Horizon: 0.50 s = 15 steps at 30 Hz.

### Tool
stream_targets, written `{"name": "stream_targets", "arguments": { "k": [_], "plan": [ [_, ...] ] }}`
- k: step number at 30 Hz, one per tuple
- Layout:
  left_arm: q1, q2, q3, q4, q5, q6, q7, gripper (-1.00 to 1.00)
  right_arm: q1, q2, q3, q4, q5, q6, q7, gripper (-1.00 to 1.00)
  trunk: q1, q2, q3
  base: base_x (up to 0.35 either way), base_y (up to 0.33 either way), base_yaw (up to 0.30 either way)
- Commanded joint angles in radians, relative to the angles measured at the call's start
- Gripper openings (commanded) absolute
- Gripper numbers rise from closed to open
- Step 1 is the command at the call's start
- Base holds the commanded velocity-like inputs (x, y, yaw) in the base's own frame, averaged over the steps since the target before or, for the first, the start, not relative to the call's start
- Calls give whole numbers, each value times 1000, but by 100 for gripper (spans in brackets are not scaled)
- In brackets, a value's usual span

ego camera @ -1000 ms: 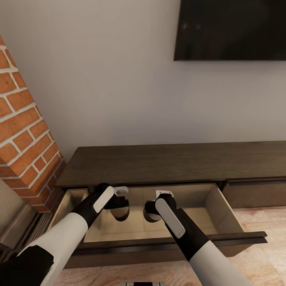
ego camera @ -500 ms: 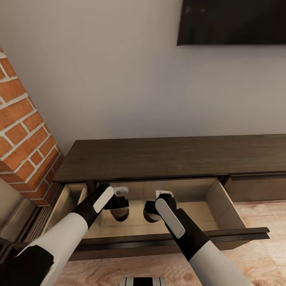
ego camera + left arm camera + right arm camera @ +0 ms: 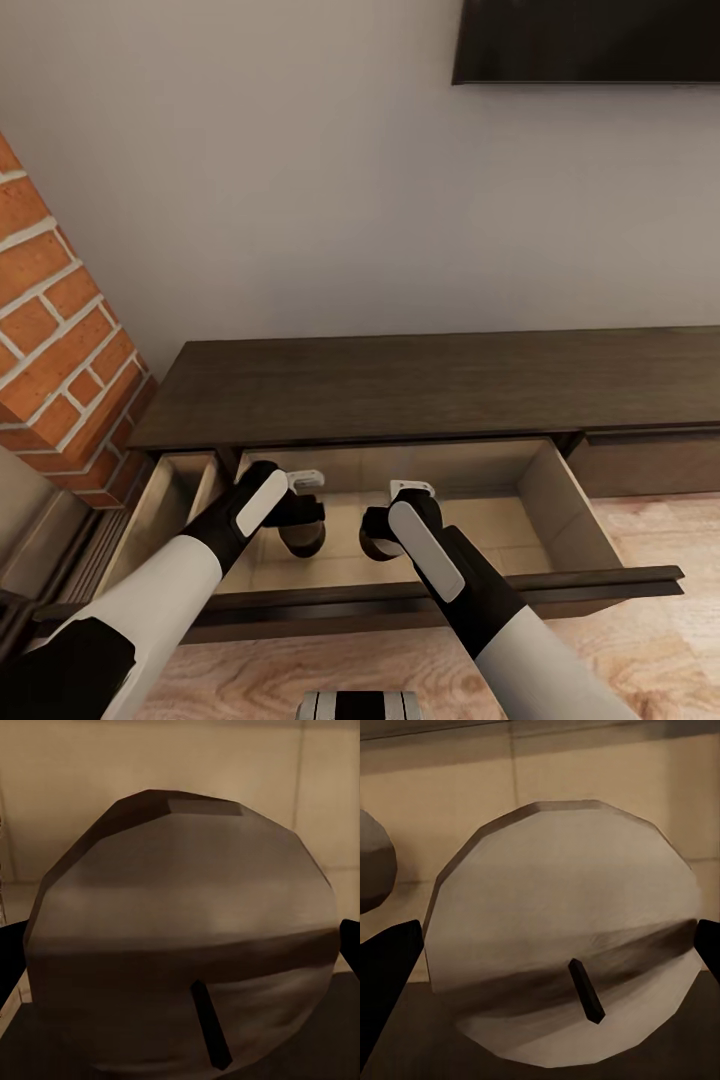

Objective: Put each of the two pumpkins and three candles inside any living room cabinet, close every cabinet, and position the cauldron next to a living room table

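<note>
Basically two candles, one per gripper: left candle (image 3: 180, 937) clamped in the left gripper (image 3: 300, 515), right candle (image 3: 562, 952) clamped in the right gripper (image 3: 385, 525), both hanging over the pale inside of the open drawer (image 3: 560, 500) of the cabinet (image 3: 420, 385), likely for dropping in. Fingertips hidden behind the candles. Wrists block most of the drawer floor. No pumpkins or cauldron visible.

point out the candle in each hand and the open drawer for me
Left hand's candle (image 3: 180, 930), left wrist view, on its flat wick end.
Right hand's candle (image 3: 562, 945), right wrist view, on its flat wick end.
Open drawer (image 3: 555, 500), head view, on its pale inner side wall.
</note>
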Motion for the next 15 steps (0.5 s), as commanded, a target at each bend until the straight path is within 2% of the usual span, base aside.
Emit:
{"name": "stream_targets", "arguments": {
  "k": [1,5,9,15],
  "plan": [
    [-1,1,-10,-1,9,1,7,-100,-1,0,1,-1,-9,2,-10,-100,0,0,-1,0,0,0],
    [-1,1,-17,-2,9,-1,7,-100,-1,0,2,-1,-9,2,-10,-100,0,0,-1,0,0,0],
    [-1,2,-20,-3,9,-1,7,-100,-1,0,2,-1,-9,2,-10,-100,2,-1,-16,0,0,0],
    [0,2,-21,-3,10,-3,7,-100,-1,-1,2,-1,-9,1,-11,-100,2,-1,-16,0,0,0]
  ]
}}
